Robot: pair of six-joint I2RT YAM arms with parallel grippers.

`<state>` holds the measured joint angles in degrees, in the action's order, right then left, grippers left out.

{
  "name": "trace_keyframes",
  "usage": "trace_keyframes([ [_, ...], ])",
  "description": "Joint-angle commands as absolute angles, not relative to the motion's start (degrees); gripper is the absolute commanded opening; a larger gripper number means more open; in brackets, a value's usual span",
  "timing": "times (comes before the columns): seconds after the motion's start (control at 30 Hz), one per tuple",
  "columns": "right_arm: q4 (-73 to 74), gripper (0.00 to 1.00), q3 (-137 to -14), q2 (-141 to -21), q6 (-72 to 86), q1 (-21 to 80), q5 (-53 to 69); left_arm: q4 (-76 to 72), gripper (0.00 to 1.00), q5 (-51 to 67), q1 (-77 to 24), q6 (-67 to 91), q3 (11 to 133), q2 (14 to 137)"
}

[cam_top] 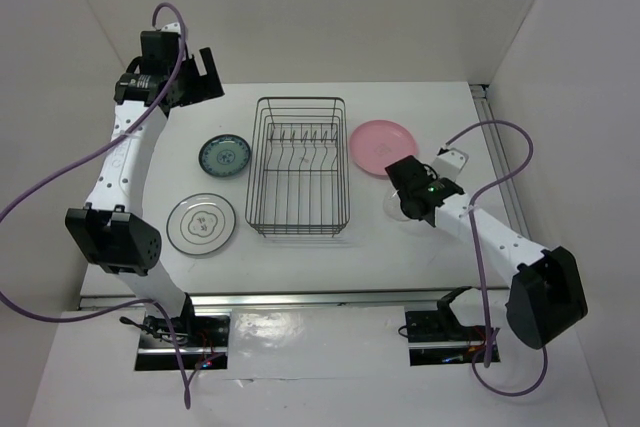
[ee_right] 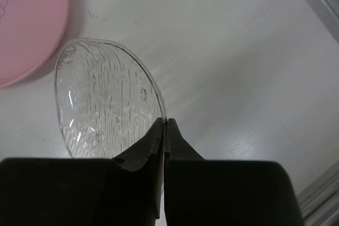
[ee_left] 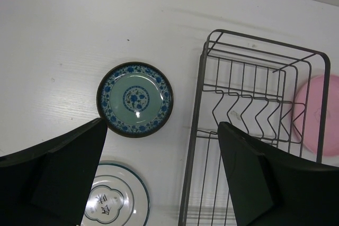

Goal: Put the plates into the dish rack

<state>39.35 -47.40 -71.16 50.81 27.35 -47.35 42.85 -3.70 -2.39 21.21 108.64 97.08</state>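
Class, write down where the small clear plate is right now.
Right wrist view: the clear plate is pinched by its rim in the right gripper, right of the rack, just nearer than the pink plate.

Dish rack [cam_top: 298,231]: dark wire basket, prongs upright in row, set at centre of desk [cam_top: 420,257]. Pink plate [cam_top: 380,147] laid flat just right of it. Teal patterned plate [cam_top: 224,156] and dark-rimmed white plate [cam_top: 201,224] laid flat left of it. Small wavy glass plate [ee_right: 106,104] pinched at rim by right claw [ee_right: 165,125].
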Motion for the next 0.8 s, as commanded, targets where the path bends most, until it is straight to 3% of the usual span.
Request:
trace_keyframes([
  [0.0, 44.11, 0.00, -52.29, -71.01, 52.38, 28.73, -55.36, 41.84, 1.00, -2.99, -2.20, 21.53, 109.42, 95.98],
  [0.33, 42.63, 0.00, -68.45, -72.16, 40.88, 32.52, -60.03, 41.31, 1.00, -1.85, -2.20, 21.53, 109.42, 95.45],
  [0.77, 44.65, 0.00, -99.74, -95.24, 29.09, 41.57, -64.95, 44.20, 1.00, -3.96, -1.59, 23.90, 111.88, 96.32],
])
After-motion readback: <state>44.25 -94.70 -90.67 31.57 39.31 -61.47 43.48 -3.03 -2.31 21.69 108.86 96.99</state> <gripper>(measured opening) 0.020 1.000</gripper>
